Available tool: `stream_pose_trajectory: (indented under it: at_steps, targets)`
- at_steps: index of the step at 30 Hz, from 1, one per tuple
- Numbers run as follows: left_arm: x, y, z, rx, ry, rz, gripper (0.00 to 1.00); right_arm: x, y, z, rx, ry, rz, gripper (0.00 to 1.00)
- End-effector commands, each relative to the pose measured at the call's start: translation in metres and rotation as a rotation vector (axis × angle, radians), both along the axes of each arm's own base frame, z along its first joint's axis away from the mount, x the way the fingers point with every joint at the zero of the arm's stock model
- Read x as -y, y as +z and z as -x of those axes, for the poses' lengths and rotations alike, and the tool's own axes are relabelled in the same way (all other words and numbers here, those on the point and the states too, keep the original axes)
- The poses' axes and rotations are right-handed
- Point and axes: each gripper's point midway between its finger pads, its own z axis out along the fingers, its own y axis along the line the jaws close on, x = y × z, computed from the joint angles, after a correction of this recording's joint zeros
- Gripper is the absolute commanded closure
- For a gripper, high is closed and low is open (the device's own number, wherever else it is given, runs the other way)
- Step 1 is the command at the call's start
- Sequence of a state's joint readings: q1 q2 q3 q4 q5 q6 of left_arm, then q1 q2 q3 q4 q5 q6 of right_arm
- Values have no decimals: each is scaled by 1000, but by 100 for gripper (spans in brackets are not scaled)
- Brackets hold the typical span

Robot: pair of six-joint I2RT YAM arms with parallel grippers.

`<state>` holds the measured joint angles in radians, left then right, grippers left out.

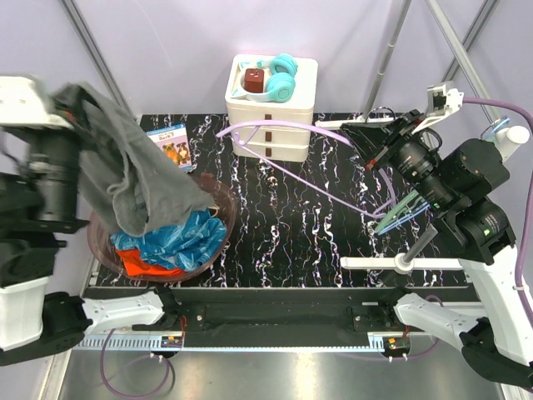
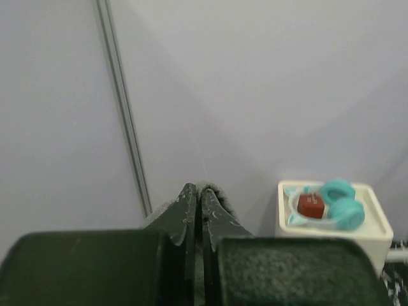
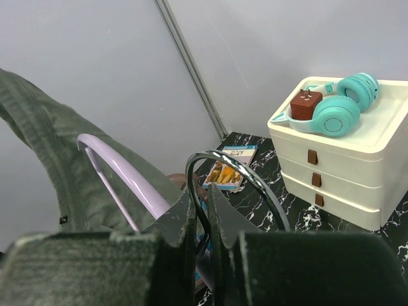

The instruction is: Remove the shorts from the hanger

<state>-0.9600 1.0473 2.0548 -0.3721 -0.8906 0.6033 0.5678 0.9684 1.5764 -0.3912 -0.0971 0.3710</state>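
My left gripper [image 1: 68,102] is raised at the far left and shut on the dark grey shorts [image 1: 133,167], whose fabric shows between its fingertips in the left wrist view [image 2: 213,189]. The shorts hang down over a brown basket [image 1: 226,200] that holds the blue patterned shorts [image 1: 179,237] and the orange shorts [image 1: 146,265]. My right gripper [image 1: 376,156] is shut on the metal hook [image 3: 255,178] of the lilac hanger [image 1: 283,167]. In the top view the hanger's left end lies just right of the grey shorts, apart from them.
A white drawer unit [image 1: 273,108] at the back carries teal headphones [image 1: 279,75] and a red-brown block [image 1: 254,79]. A small booklet [image 1: 171,143] lies behind the basket. Green and blue hangers [image 1: 404,212] and a white bar [image 1: 400,264] sit at the right.
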Motion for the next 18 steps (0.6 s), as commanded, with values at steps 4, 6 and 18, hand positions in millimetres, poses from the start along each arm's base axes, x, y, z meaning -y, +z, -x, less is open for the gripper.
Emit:
stream_pose_trajectory:
  at_steps: [4,6,18]
  targets:
    - [13,-108,-13,-197,11,61,100,6,14,11,53,4,-43,100]
    - [16,-131,-11,-241,-10,54,100,5,8,10,38,8,-42,100]
    - [61,-216,-76,-426,-111,95,100,-3,-1,18,0,68,-47,100]
